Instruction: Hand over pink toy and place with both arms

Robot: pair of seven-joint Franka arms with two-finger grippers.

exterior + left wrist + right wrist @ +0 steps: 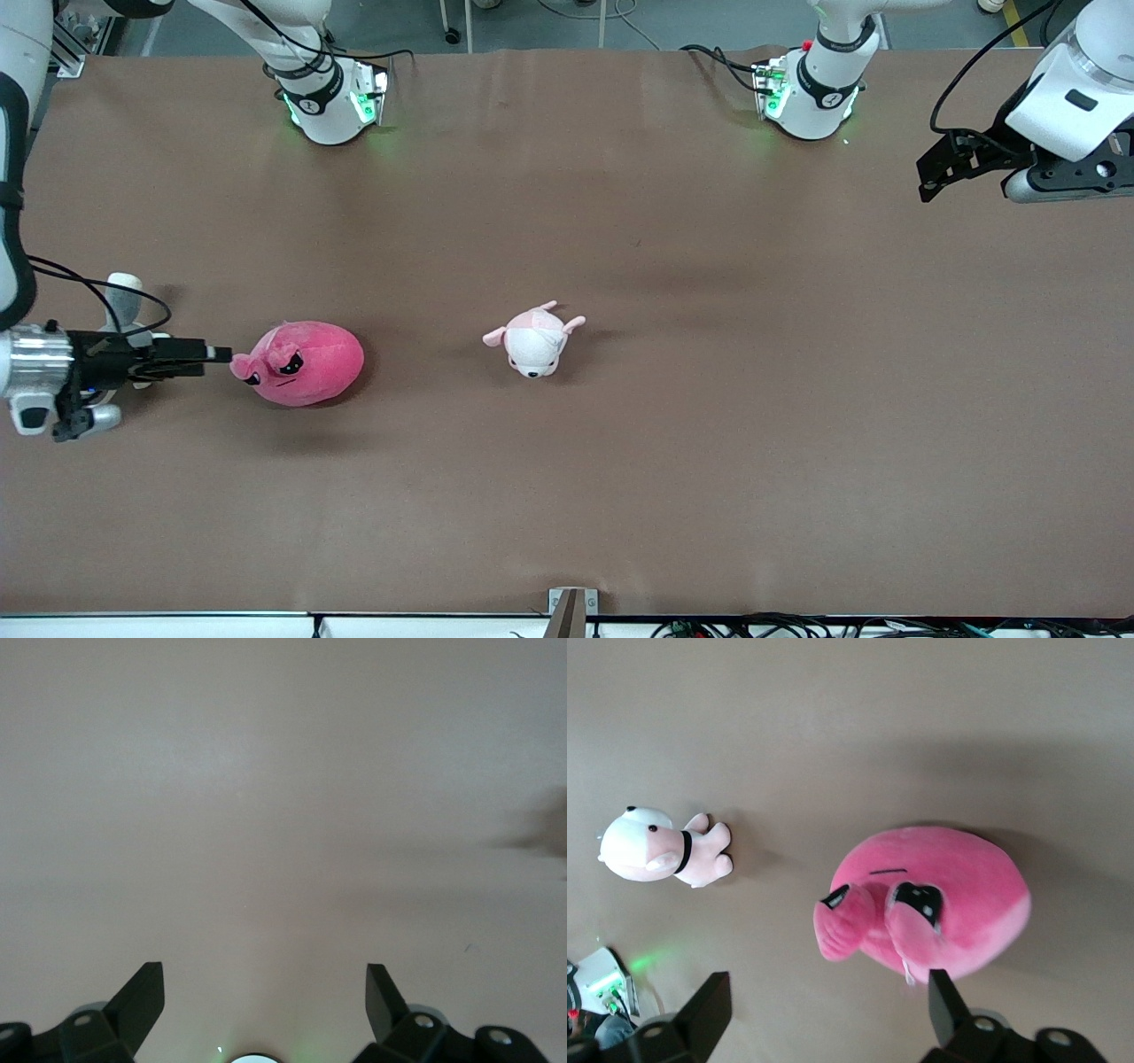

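Note:
The pink toy (306, 363), a round hot-pink plush with angry black eyes, lies on the brown table toward the right arm's end. It also shows in the right wrist view (939, 904). My right gripper (220, 354) is open and empty, held well above the table, its fingertips still well short of the toy's face; in its own view (828, 992) the toy lies just ahead of the open jaws. My left gripper (926, 182) is open and empty, held up over the left arm's end of the table. Its own view (266, 979) shows only bare table.
A small pale pink-and-white plush (534, 341) lies mid-table, beside the pink toy toward the left arm's end, also in the right wrist view (656, 850). A grey-and-white plush (124, 297) is partly hidden by the right wrist. Both arm bases (328, 97) (811, 89) stand along the table's edge.

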